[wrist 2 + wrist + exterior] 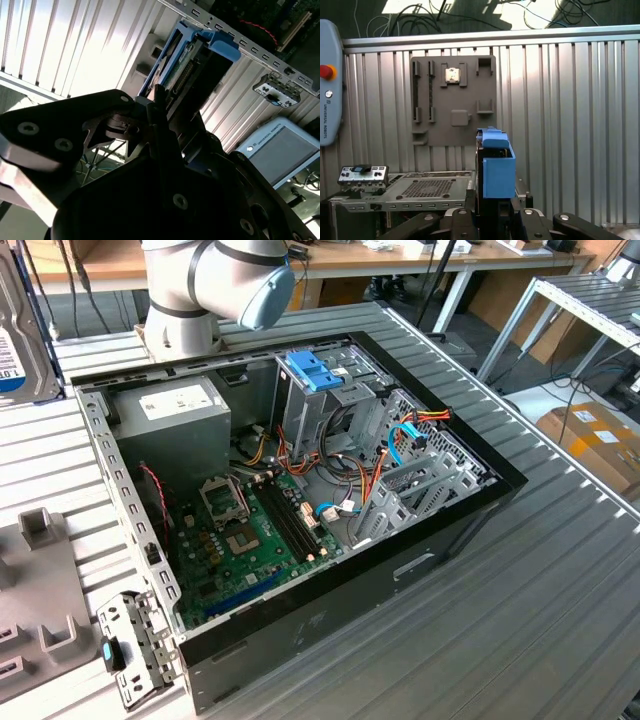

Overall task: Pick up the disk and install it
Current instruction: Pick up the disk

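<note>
Blue-railed flat metal disk (496, 172) clamped edge-on in black end effector (495, 212).

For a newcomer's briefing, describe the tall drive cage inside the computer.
Find the open black computer case on the ribbed table. Inside, to the exterior view's right of the grey box with a white sticker, stands a metal cage. It alone carries a bright blue plastic cap.

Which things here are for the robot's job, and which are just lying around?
For the job:
the disk, held in the gripper
the open computer case, probably where it came from

Just lying about:
grey holder board
small metal bracket
grey handheld controller
</note>
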### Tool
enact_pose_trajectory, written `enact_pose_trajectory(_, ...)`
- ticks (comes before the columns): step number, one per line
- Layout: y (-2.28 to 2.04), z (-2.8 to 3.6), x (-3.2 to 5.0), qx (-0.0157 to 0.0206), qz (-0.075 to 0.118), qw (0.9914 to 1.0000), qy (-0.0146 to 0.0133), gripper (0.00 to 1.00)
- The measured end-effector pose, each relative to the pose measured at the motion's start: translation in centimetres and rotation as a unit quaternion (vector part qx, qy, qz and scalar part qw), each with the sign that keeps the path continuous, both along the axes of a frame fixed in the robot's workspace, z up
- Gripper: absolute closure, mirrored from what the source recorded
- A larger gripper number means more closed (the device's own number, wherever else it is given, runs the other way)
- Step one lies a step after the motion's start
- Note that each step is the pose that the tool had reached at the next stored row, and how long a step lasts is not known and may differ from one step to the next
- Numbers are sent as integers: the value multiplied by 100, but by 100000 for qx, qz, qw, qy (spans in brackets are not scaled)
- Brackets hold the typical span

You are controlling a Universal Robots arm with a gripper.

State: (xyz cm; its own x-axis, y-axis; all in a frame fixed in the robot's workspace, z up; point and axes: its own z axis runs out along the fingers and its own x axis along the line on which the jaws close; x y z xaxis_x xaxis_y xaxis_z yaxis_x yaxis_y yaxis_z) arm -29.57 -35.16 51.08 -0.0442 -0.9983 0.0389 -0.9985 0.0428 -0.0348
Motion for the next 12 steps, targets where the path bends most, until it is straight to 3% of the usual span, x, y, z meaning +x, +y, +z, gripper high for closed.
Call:
enact_pose_trajectory(6, 0, -1, 272, 1, 2, 100000, 269, 65)
enact_pose_trajectory(12, 0, -2, 483, 2, 5, 99999, 429, 65)
